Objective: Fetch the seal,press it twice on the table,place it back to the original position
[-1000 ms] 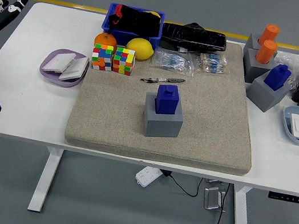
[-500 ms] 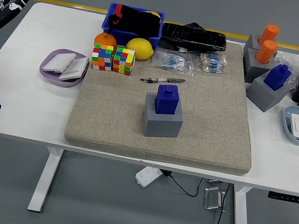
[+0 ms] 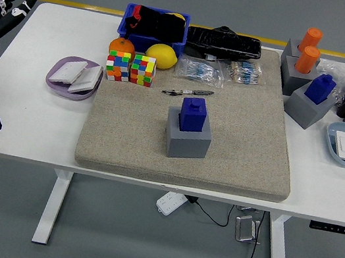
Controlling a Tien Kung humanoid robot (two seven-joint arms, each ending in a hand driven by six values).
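- One white worktop (image 3: pixel 26 123), carrying everything below.
- One beige felt mat (image 3: pixel 236 147) over the worktop's middle.
- Four grey blocks: one (image 3: pixel 187 138) near the mat's centre holding one blue seal (image 3: pixel 193 114), seated upright in its top; one (image 3: pixel 308 107) at the mat's right edge holding a second blue seal (image 3: pixel 320 87); two (image 3: pixel 294 70) at the far right corner, each holding one orange stamp (image 3: pixel 309 49).
- One blue bin (image 3: pixel 152 30) at the far edge, dark items inside; what they are I cannot tell.
- One black tray (image 3: pixel 223 41) beside the bin.
- One lilac dish (image 3: pixel 56 80) left of the mat, holding two white flat pieces.
- One pale-blue dish (image 3: pixel 333 139) at the right, holding one white flat piece.
- Two colour cubes (image 3: pixel 130 68), side by side, touching.
- One lemon (image 3: pixel 161 55) and one orange (image 3: pixel 122 45) behind the cubes.
- Two clear packets (image 3: pixel 219 72) on the mat's far part.
- One pen (image 3: pixel 188 93) just behind the centre block.
- One left hand (image 3: pixel 0 2) at the left edge, off the worktop, fingers spread, released, holding nothing.
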